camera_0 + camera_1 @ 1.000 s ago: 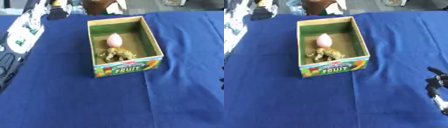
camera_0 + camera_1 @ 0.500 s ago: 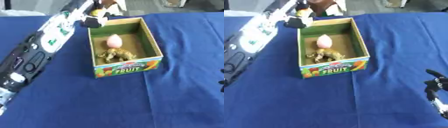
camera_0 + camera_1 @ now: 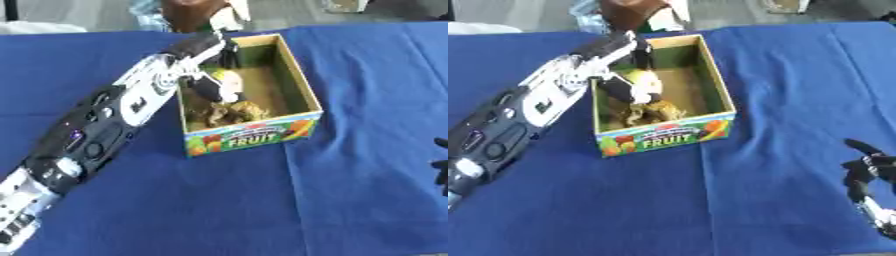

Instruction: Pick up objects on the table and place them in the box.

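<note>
In the right eye view we see more of the right hand [image 3: 866, 167], fingers relaxed. The left hand [image 3: 214, 85] reaches down into the box [image 3: 297, 90], fingers curled around a pale object [image 3: 633, 76].

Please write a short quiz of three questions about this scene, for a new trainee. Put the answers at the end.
1. True or false: the left hand is inside the fruit box.
2. Where does the right hand show? A) over the box B) near the lower right, above the blue cloth C) at the far edge
3. Fill in: the word printed on the box front is ____.

Key: 1 true; 2 B; 3 FRUIT.
</note>
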### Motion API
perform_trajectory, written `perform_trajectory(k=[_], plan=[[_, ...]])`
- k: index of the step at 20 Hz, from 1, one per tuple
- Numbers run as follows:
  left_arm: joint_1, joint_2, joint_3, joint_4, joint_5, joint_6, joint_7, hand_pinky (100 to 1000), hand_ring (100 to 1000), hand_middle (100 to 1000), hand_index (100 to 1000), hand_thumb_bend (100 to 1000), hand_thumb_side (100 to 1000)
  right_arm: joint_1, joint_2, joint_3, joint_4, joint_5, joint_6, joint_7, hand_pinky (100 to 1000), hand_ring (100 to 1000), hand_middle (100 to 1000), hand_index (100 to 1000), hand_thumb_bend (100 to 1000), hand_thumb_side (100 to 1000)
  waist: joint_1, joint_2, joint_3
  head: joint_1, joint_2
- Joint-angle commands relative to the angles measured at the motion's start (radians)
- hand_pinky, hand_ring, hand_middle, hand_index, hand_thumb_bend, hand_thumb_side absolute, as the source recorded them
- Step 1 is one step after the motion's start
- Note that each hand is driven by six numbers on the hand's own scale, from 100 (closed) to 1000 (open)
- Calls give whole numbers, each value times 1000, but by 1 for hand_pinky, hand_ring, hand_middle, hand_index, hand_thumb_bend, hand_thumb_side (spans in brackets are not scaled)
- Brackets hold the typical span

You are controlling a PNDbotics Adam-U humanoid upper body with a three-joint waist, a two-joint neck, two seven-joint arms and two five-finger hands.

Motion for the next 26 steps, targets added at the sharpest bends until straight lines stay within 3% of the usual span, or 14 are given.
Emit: perform_trajectory(k=[1,4,7,11,14,19,23,26], plan=[[-11,20,33,-63,49,-9,23,710,731,671,798,805,293,-9,-13,-5,-10,-8,-1,4,787,1000,481,462,100,556,-2,-15,4,-5,-6],[15,42,79,-163,136,15,82,709,736,669,793,733,240,-6,-15,-9,-9,-6,0,1,787,1000,481,462,100,555,-2,-16,12,-11,-6],[90,82,166,-315,273,55,157,696,727,644,782,648,136,-2,-20,-17,-10,-4,1,-5,788,1000,481,462,100,554,0,-15,27,-26,-7],[257,161,309,-534,444,99,284,688,719,629,773,572,100,9,-33,-29,-9,4,2,-18,788,1000,481,462,100,548,5,-19,58,-42,-2],[392,175,403,-633,508,105,379,676,709,618,766,492,100,15,-40,-39,-10,5,3,-30,788,1000,481,462,100,544,7,-24,79,-52,-1],[601,121,505,-651,526,66,509,657,689,595,754,400,100,22,-49,-52,-12,6,4,-44,788,1000,482,462,100,535,5,-27,100,-53,-2],[729,31,532,-651,503,84,558,644,671,575,747,353,114,31,-50,-66,-13,2,9,-57,788,1000,482,462,100,532,4,-35,113,-51,1],[773,-39,545,-651,484,94,580,638,657,560,740,319,128,31,-55,-76,-17,-1,12,-66,788,1000,482,463,100,517,3,-35,124,-37,4]])
